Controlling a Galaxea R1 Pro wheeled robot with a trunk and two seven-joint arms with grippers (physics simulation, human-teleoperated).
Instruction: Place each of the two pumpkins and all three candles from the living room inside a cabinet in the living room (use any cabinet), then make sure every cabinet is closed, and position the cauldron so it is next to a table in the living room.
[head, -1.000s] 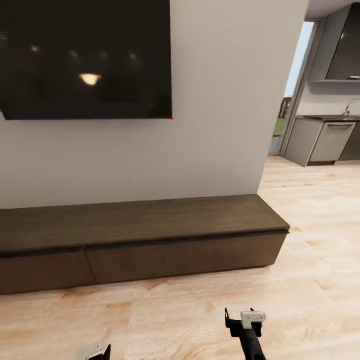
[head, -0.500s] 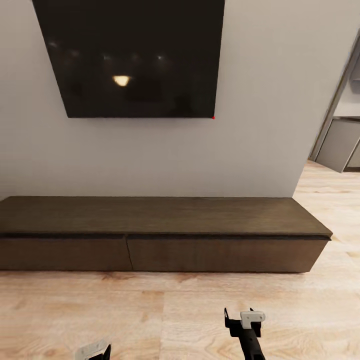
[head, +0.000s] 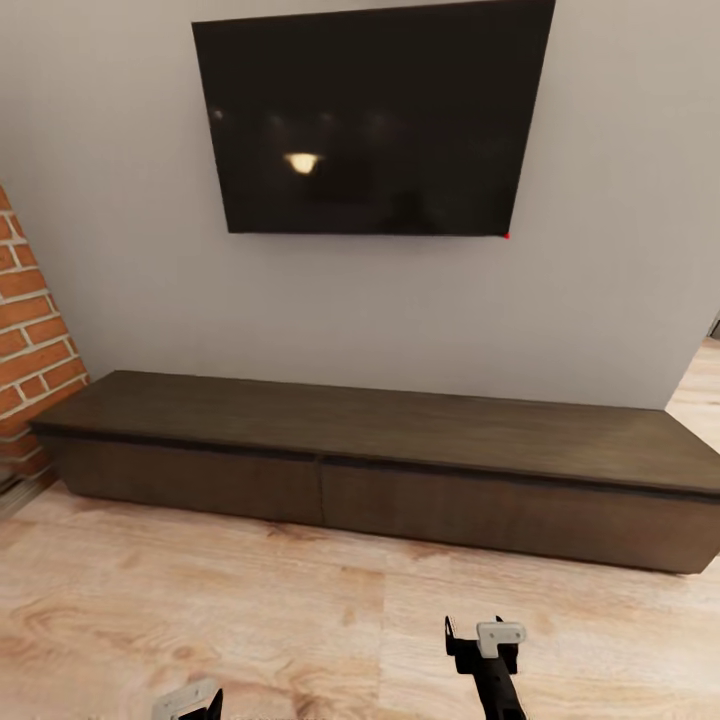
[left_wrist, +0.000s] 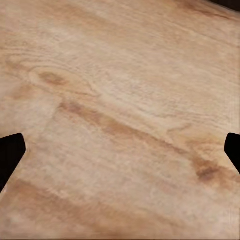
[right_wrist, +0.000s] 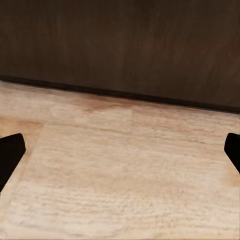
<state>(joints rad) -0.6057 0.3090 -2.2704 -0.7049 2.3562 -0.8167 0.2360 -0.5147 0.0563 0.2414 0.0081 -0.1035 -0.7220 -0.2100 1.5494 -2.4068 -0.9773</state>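
A long, low, dark brown cabinet (head: 380, 455) with its flat drawer fronts shut runs across the middle of the head view against a grey wall, under a wall-mounted black television (head: 370, 120), with a brick wall (head: 30, 330) at the left edge. The right gripper (head: 478, 640) sits at the bottom centre-right over the wooden floor (head: 250, 610), near the cabinet's front but apart from it, and the left gripper (head: 190, 700) sits at the bottom left. In both wrist views the fingers (right_wrist: 11, 152) stand wide apart at the frame edges, holding nothing.
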